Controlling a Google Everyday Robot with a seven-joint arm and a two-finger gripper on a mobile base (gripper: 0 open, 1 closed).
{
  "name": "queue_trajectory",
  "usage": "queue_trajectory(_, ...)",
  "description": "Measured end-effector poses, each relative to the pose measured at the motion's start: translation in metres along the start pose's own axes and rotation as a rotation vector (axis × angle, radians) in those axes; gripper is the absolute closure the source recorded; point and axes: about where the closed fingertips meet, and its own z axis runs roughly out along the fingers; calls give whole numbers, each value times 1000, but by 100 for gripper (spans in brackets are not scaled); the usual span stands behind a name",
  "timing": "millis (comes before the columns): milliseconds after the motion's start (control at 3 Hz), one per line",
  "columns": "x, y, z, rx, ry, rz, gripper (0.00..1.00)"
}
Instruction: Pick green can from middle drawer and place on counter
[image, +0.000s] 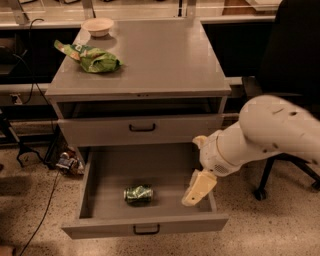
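- Across the cabinet top, the counter (165, 60) carries only a green bag (95, 59) and a small bowl (98, 26) near the back left. No can is up there, so the place step is not done.
- At the right, the white arm (270, 130) reaches in from beside a dark chair (295, 50) and angles down toward the open drawer.
- Low at the front, the middle drawer (100, 225) is pulled well out with its floor exposed, so opening needs no more work. The drawer above it (100, 131) sits further back.
- Over the drawer's right side, close to the right wall, the gripper (199, 187) hangs pointing down. It holds nothing, and it is open.
- On the drawer floor, roughly centre, the green can (138, 194) lies on its side, to the left of the gripper and clearly apart from it.
- Progress, as I judge it: early, in the approach phase. Left to do: shift left over the can, grasp, lift clear of the drawer, and set it on the counter.
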Motion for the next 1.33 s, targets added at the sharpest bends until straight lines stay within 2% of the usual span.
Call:
queue_trajectory(333, 15, -15, 93, -28, -83, 38, 0)
queue_trajectory(667, 15, -21, 153, -53, -139, 67, 0)
queue_trajectory(1000, 15, -21, 153, -53, -139, 67, 0)
queue_trajectory(1333, 21, -22, 190, -85, -119, 24, 0)
